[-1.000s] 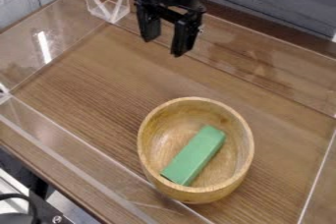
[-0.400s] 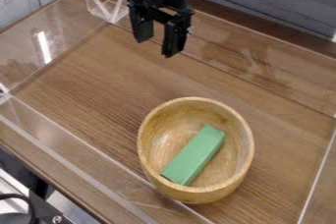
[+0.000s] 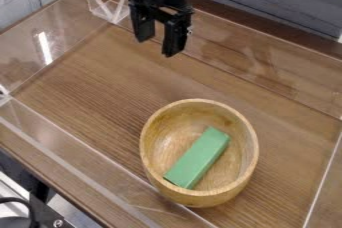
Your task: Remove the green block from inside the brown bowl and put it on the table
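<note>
The green block (image 3: 198,159) lies flat and slanted inside the brown bowl (image 3: 158,124), well apart from the gripper (image 3: 156,40) and nearer the camera, while the gripper hangs pointing down, jaws spread wide and empty, over the far part of the table (image 3: 94,87).

no words, no numbers, no labels, no signs to read anywhere — nothing on any thing here
</note>
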Robot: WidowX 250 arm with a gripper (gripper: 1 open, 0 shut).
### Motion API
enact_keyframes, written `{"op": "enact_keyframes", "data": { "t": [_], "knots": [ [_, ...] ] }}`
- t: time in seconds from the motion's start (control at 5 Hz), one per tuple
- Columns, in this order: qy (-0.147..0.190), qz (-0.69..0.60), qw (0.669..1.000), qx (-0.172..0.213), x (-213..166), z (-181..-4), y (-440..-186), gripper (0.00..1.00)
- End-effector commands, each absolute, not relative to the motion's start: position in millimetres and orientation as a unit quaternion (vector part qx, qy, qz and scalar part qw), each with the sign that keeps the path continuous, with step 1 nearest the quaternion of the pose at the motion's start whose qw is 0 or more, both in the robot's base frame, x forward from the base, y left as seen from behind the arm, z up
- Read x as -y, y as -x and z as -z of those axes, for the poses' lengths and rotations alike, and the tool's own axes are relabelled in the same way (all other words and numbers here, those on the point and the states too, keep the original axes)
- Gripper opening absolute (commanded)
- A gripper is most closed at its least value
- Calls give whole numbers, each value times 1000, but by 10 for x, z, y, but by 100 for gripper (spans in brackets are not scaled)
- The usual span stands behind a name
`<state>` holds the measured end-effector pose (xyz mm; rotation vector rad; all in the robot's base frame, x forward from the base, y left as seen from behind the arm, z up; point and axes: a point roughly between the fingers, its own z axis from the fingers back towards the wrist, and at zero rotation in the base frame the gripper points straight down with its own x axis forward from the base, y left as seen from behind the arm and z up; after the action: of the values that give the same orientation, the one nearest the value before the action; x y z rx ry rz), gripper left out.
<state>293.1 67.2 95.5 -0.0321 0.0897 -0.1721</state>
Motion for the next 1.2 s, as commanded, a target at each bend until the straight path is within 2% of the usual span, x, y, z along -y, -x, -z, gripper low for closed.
{"op": "enact_keyframes", "data": {
  "t": [0.0, 1.0],
  "knots": [
    [7, 90, 996, -14, -768, -1102, -3048, 100],
    [5, 145, 989, -11, -984, -1060, -3154, 100]
  ]
}}
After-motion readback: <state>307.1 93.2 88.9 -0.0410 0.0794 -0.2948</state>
